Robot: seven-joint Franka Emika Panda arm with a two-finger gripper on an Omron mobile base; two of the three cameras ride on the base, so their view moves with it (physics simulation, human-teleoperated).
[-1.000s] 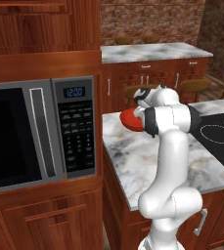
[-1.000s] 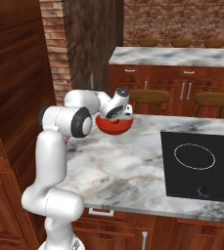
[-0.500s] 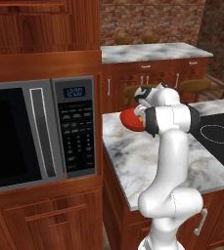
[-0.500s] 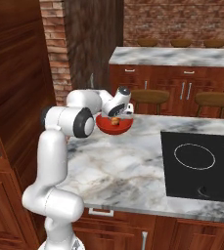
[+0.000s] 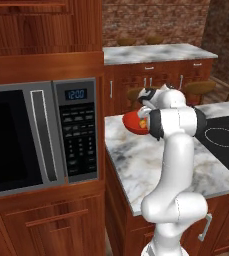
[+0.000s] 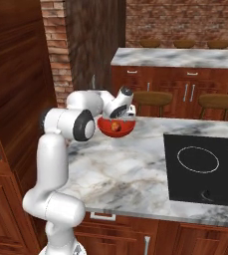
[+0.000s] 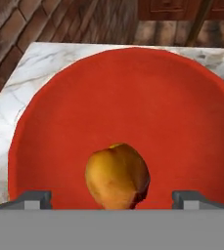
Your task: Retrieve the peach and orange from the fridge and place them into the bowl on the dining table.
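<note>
Since jaws stand wide apart, gripper (image 7: 111,197) holds nothing; peach (image 7: 117,176) sits in bowl (image 7: 84,93) at 6 o'clock, between tips. We reckon lifting crooked could clip fruit or rim, shove bowl toward table (image 6: 135,169) edge.
</note>
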